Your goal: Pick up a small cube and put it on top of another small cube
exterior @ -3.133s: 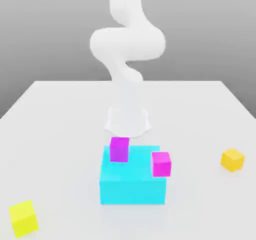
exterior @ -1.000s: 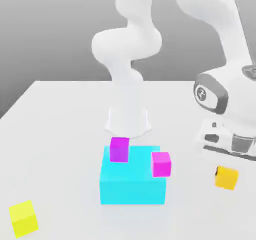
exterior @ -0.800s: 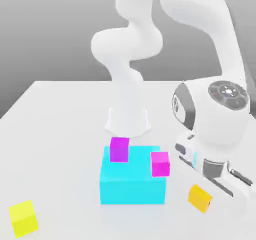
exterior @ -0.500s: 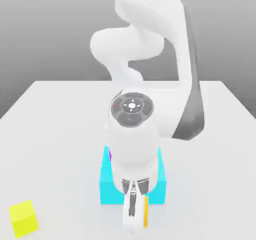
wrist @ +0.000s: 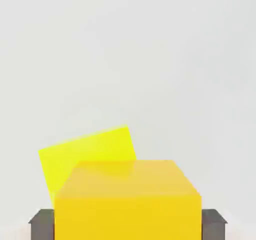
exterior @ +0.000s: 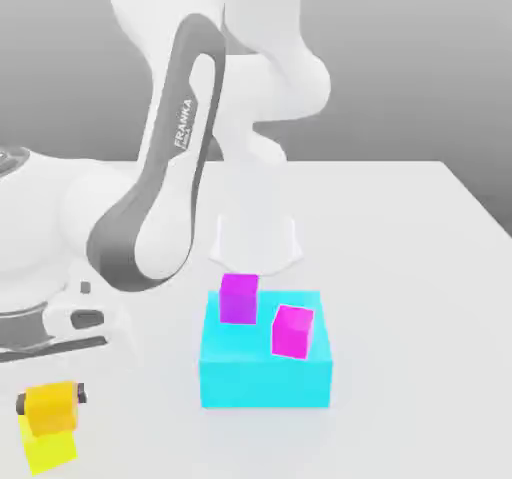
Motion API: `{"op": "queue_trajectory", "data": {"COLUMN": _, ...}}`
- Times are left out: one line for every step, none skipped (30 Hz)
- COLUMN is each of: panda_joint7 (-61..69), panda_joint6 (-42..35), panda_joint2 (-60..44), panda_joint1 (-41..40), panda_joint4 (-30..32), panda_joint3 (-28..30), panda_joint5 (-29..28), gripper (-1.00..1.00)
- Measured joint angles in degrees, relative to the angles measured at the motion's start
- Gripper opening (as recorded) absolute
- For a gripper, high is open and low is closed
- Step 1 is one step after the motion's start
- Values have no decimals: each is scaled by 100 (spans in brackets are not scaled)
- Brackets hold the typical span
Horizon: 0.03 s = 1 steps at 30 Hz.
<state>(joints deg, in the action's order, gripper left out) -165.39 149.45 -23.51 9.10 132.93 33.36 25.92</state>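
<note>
Amber cube point(exterior: 50, 408) between tool's fingertips point(wrist: 214, 225)

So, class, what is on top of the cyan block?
Two cubes: a purple one towards the back of the cyan block, and a magenta one near its front edge. The patches of top directly beneath them are covered.

I count four small cubes from where I stand: one orange cube point(exterior: 50, 405), one yellow cube point(exterior: 52, 453), one purple cube point(exterior: 239, 299) and one pink cube point(exterior: 293, 332). There is one big cyan block point(exterior: 265, 381), making five blocks of all sizes. Add one worktop point(exterior: 400, 277) and one robot arm point(exterior: 255, 87), with one hand point(exterior: 52, 401) that has two fingers point(wrist: 42, 226).
</note>
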Motion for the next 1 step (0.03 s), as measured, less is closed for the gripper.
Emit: {"op": "queue_trajectory", "data": {"panda_joint7": 0, "panda_joint6": 0, "panda_joint2": 0, "panda_joint1": 0, "panda_joint4": 0, "panda_joint3": 0, "panda_joint5": 0, "gripper": 100}}
